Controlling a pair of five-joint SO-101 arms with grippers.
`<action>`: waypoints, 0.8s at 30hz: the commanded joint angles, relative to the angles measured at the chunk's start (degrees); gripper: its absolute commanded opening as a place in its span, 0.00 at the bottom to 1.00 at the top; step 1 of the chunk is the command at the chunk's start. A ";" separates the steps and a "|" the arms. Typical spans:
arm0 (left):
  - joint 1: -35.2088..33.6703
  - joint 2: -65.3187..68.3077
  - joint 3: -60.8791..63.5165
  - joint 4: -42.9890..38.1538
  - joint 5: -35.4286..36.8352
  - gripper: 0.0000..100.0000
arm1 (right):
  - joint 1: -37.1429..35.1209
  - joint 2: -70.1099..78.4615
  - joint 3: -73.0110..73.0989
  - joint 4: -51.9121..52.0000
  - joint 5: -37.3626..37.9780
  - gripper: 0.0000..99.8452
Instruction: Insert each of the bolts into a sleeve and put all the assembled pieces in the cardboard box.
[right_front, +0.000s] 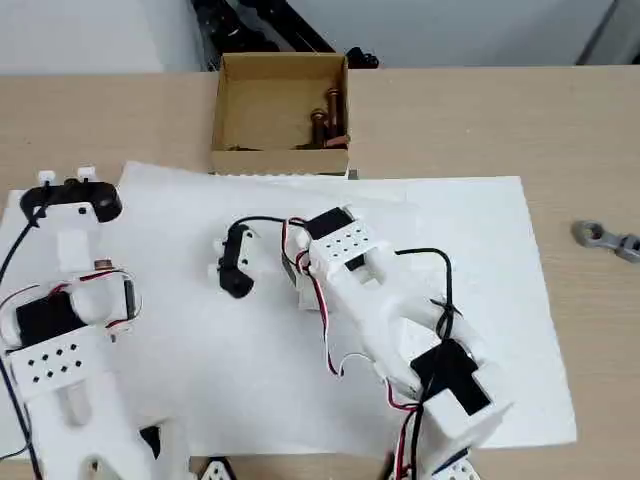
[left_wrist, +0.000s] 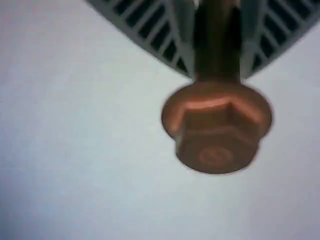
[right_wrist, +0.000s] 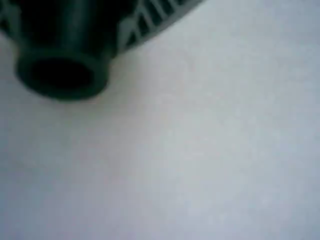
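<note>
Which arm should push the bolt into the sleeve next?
Left, likely: the left gripper grips the bolt, while the right gripper holds the sleeve, open end showing.

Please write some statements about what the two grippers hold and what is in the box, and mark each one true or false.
1. The left gripper holds a copper bolt. True.
2. The right gripper is empty. False: it holds a black sleeve.
3. The bolt is already inside the sleeve. False: each is in its own gripper, and the sleeve's hole is empty.
4. The box is empty. False: copper pieces lie in it.
5. A white sheet lies on the table. True.
</note>
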 joint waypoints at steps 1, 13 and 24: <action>0.26 -2.73 -4.35 -1.05 0.97 0.00 | 1.19 -8.57 -4.66 -0.04 -5.54 0.00; 6.33 -19.08 -9.01 -0.70 6.77 0.00 | 9.63 -44.62 -7.47 0.40 -41.85 0.00; 10.02 -19.60 -6.81 -11.34 16.35 0.00 | 13.93 -86.37 39.30 -15.43 -49.41 0.00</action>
